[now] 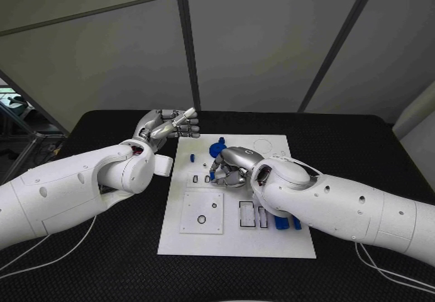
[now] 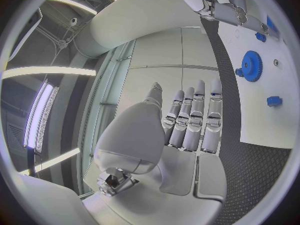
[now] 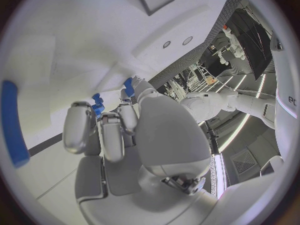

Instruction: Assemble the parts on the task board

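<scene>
The left hand (image 1: pixel 170 128) hung above the black table (image 1: pixel 109 126) just off the task board's (image 1: pixel 236 242) far left corner, fingers straight, side by side and pointing to the right, with nothing in them; it touched no part.

On the task board, a blue gear (image 1: pixel 217 149) lay near the far edge, with a small blue piece (image 1: pixel 194 157) just beside it on the far side. These parts looked like small, stiff, light plastic pieces, probably smooth enough to slip, so a pinch across the gear's rim or a piece's short sides would likely serve best.

The right hand (image 1: pixel 230 167) hovered low over the board's middle, just on the near side of the gear, fingers curled downward. In the right wrist view a small blue toothed piece (image 3: pixel 97 106) showed at its fingertips (image 3: pixel 79 116); whether it was pinched or merely behind them I could not tell.

More blue pegs (image 1: pixel 288 223) lay beside the slots (image 1: pixel 246 214) on the board's right part, partly under the right arm.
</scene>
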You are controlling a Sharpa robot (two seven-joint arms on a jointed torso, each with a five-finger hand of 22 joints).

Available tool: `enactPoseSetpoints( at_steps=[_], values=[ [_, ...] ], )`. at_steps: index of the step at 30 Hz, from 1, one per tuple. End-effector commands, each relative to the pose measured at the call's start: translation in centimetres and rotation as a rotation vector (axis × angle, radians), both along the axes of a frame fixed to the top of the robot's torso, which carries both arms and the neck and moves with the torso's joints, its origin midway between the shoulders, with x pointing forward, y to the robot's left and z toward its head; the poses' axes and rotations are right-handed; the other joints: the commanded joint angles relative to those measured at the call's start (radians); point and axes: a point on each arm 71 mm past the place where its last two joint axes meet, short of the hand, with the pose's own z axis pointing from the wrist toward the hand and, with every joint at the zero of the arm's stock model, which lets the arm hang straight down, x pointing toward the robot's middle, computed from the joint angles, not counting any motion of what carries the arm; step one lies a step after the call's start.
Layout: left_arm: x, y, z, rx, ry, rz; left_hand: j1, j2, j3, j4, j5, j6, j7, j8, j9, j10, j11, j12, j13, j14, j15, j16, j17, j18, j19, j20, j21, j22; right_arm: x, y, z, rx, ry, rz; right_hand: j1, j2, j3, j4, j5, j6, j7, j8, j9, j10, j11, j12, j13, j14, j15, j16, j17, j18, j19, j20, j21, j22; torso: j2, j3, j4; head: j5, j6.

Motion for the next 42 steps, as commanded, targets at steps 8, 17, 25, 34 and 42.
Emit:
enactPoseSetpoints(
  at_steps=[8, 17, 25, 34, 42],
  values=[
    [0.03, -0.14, 0.15, -0.005, -0.005, -0.014, 0.001, 0.012, 0.003, -0.004, -0.007, 0.000, 0.005, -0.006, -0.001, -0.003, 0.000, -0.003, -0.001, -0.001, 0.005, -0.005, 0.001, 0.051, 0.004, 0.005, -0.004, -0.001, -0.10, -0.13, -0.74, -0.064, 0.023, -0.001, -0.014, -0.018, 0.008, -0.005, -0.009, -0.025, 0.010, -0.020, -0.009, -0.014, 0.009, -0.013, -0.009, 0.087, 0.006, 0.000, 0.188, -0.006, 0.000, 0.008, -0.001, -0.004, 0.000, -0.0002, -0.0002, 0.001, 0.000],
    [0.04, -0.13, 0.14, -0.005, -0.005, -0.014, 0.001, 0.012, 0.003, -0.004, -0.007, 0.000, 0.005, -0.006, -0.001, -0.003, 0.000, -0.003, -0.001, -0.001, 0.005, -0.005, 0.001, 0.051, 0.004, 0.005, -0.004, -0.001, -0.12, -0.12, -0.74, -0.067, 0.020, -0.005, -0.032, -0.031, 0.003, -0.001, -0.011, -0.044, 0.018, -0.033, -0.014, -0.016, 0.017, -0.013, -0.009, 0.086, 0.012, 0.000, 0.187, -0.006, -0.001, 0.014, -0.002, -0.004, 0.000, 0.0001, -0.0004, 0.000, 0.003],
    [0.06, -0.13, 0.13, -0.005, -0.005, -0.014, 0.001, 0.012, 0.003, -0.004, -0.007, 0.000, 0.005, -0.006, -0.001, -0.003, 0.000, -0.003, -0.001, -0.001, 0.005, -0.005, 0.001, 0.051, 0.004, 0.005, -0.004, -0.001, -0.14, -0.09, -0.72, -0.066, 0.018, -0.007, -0.047, -0.042, -0.002, 0.003, -0.013, -0.061, 0.023, -0.043, -0.017, -0.021, 0.022, -0.017, -0.014, 0.086, 0.017, -0.001, 0.187, -0.005, -0.001, 0.019, -0.002, -0.005, -0.001, 0.0001, -0.0004, 0.000, 0.003],
    [0.07, -0.13, 0.11, -0.005, -0.003, -0.015, 0.001, 0.012, 0.003, -0.004, -0.007, 0.000, 0.005, -0.007, 0.000, -0.003, 0.000, -0.003, -0.001, -0.001, 0.005, -0.006, 0.002, 0.051, 0.004, 0.005, -0.005, -0.001, -0.13, -0.11, -0.68, -0.061, 0.014, -0.015, -0.107, -0.064, -0.049, 0.035, -0.068, -0.106, 0.032, -0.061, -0.019, -0.030, 0.032, -0.017, -0.018, 0.087, 0.026, 0.001, 0.190, -0.005, -0.003, 0.029, -0.003, -0.007, 0.000, 0.0004, -0.0002, -0.002, 0.006],
    [0.11, -0.15, 0.08, -0.005, -0.002, -0.015, 0.001, 0.012, 0.003, -0.004, -0.007, 0.000, 0.005, -0.007, 0.000, -0.003, 0.000, -0.003, -0.001, -0.001, 0.005, -0.006, 0.002, 0.051, 0.004, 0.005, -0.005, -0.001, -0.11, -0.15, -0.18, -0.007, -0.025, -0.038, -0.124, -0.075, -0.079, 0.059, -0.081, -0.150, 0.043, -0.074, -0.020, -0.040, 0.043, -0.018, -0.022, 0.088, 0.035, 0.004, 0.196, -0.005, -0.003, 0.036, -0.003, -0.005, 0.000, 0.0009, 0.0000, -0.002, 0.007]
  ],
)
